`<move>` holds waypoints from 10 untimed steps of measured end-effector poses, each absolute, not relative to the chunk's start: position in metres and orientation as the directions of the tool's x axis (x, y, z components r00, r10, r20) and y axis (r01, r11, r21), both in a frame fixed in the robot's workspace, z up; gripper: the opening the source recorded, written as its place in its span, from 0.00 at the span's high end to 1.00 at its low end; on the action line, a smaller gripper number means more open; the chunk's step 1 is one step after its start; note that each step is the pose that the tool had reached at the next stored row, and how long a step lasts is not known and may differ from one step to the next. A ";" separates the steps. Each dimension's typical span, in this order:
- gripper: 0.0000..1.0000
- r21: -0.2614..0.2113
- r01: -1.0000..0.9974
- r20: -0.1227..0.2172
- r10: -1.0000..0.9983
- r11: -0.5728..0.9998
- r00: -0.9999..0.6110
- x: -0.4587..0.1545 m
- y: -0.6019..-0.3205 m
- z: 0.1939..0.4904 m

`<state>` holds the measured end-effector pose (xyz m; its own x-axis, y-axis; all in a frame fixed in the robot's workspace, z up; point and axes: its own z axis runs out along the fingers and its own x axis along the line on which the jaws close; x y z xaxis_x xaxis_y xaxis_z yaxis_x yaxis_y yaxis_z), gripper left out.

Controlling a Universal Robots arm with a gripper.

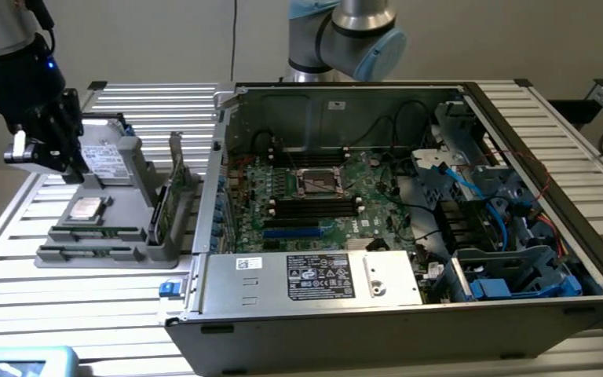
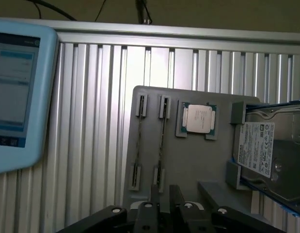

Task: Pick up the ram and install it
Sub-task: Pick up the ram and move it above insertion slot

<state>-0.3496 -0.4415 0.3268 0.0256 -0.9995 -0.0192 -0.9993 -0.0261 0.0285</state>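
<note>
Exterior view, then wrist view: gripper (image 1: 66,166) over parts tray (image 1: 166,255), ram (image 1: 97,233) not yet picked.
Exterior view: gripper hangs by the tray's hard drive (image 1: 103,153), well apart from the open PC case (image 1: 280,322). Ram stands on edge in its holder beside the CPU (image 1: 87,208), w/ 2nd stick (image 1: 90,253) beside it. Wrist view: gripper (image 2: 162,211) roughly in line w/ ram (image 2: 162,138). It's slightly parted; nothing seen in it. Judgement: centre over the thin edge, descend square, grip mid-length, lift straight so the end clips don't bind.
</note>
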 end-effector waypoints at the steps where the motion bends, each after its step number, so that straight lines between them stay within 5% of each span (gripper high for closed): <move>1: 0.70 0.028 -0.999 -0.019 -0.999 -0.026 0.026 -0.350 -0.441 0.327; 10: 0.64 0.028 -0.999 -0.018 -1.000 0.023 -0.024 -0.353 -0.442 0.316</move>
<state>-0.3530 -0.4415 0.3162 -0.0236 -0.9996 -0.0181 -0.9993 0.0231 0.0285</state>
